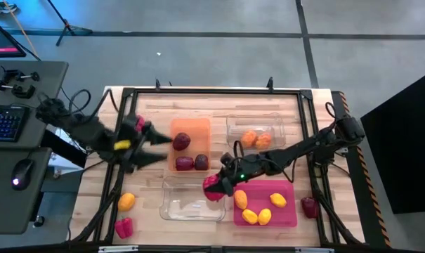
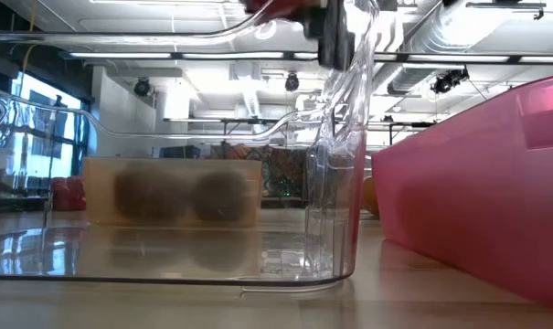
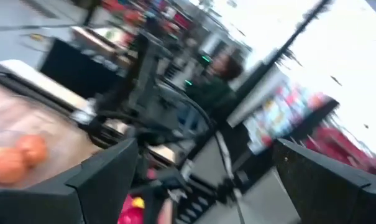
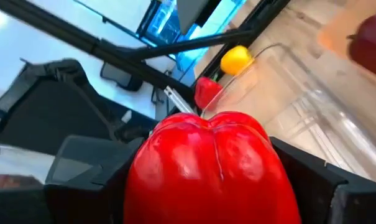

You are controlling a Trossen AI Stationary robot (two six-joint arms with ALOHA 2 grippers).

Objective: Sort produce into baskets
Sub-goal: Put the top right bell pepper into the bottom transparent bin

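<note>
My right gripper (image 1: pixel 218 184) is shut on a bright red pepper (image 4: pixel 212 165) above the far right corner of the near clear basket (image 1: pixel 193 202). In the low view the pepper (image 2: pixel 276 7) and gripper show at the top, over that basket's wall (image 2: pixel 345 137). My left gripper (image 1: pixel 158 145) is open and empty just left of the orange basket (image 1: pixel 191 126), which holds three maroon round ones (image 1: pixel 181 141). The magenta basket (image 1: pixel 286 214) holds several lemons (image 1: pixel 249 216). The far clear basket (image 1: pixel 254 121) holds two orange ones (image 1: pixel 249 138). My right gripper pinches the pepper between its two fingers (image 4: pixel 312 180), one on each of its opposite sides (image 4: pixel 268 168). The fingers come slanting down from the table's right. The pepper is lifted clear, above the near clear basket's rim.
Loose on the table are an orange one (image 1: pixel 126 202) and a red pepper (image 1: pixel 123 227) at the near left, another red-pink one (image 1: pixel 138 123) by the left arm, and a maroon one (image 1: pixel 309 206) right of the magenta basket. A black frame rims the table.
</note>
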